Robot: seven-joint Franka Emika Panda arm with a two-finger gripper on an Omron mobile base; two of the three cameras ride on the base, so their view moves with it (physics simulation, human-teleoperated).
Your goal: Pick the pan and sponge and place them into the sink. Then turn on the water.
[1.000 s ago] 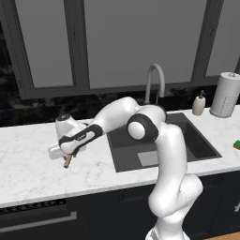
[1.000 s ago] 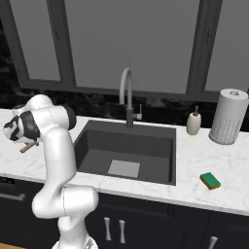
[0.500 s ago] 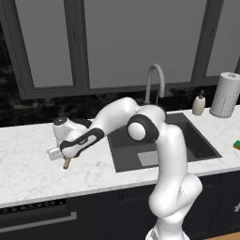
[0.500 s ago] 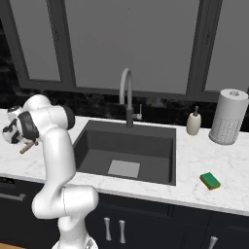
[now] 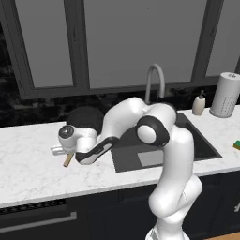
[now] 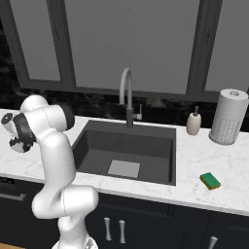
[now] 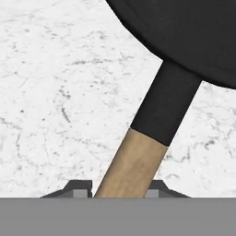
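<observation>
The black pan is tilted up off the white marble counter left of the sink, partly hidden behind my arm. Its light-wooden handle sticks out toward the counter's front. My gripper is down over that handle. In the hand view the wooden handle runs up between the two fingertips, which press against its sides, and the pan's bowl lies beyond. The green sponge lies on the counter right of the sink. No water runs from the faucet.
A soap bottle and a paper towel roll stand at the back right of the counter. Dark windows run behind the counter. Dark cabinet fronts sit below it.
The hand has tilted and shifted slightly to the right with the pan's handle in its grip. The pan's bowl has risen into view behind the hand. The sponge has not visibly moved.
</observation>
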